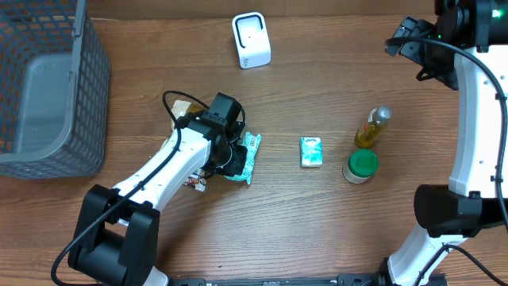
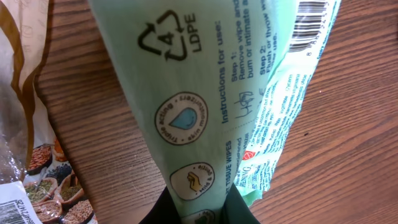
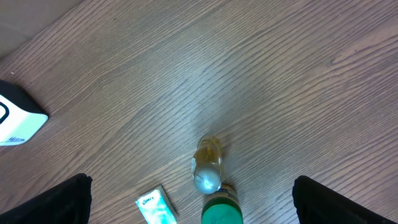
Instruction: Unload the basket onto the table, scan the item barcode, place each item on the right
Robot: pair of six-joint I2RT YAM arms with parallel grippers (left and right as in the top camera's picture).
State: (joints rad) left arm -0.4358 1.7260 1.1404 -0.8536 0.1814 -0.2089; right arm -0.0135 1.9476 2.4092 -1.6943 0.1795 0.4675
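My left gripper point(image 1: 231, 156) is shut on a pale green wet-wipes packet point(image 1: 248, 154), still resting on the table's middle left. In the left wrist view the packet point(image 2: 205, 93) fills the frame, pinched at its lower end by the gripper point(image 2: 202, 213), and its barcode point(image 2: 313, 23) shows at the top right. The white scanner point(image 1: 252, 40) stands at the back centre, apart from the packet. My right gripper point(image 1: 413, 44) hovers open and empty at the back right, and in its own view the gripper point(image 3: 194, 200) is high above the table.
A grey basket point(image 1: 48, 87) sits at the far left. A snack bag point(image 2: 25, 155) lies under the left arm. A small tissue pack point(image 1: 311, 151), an oil bottle point(image 1: 373, 127) and a green-lidded jar point(image 1: 361, 165) stand centre right.
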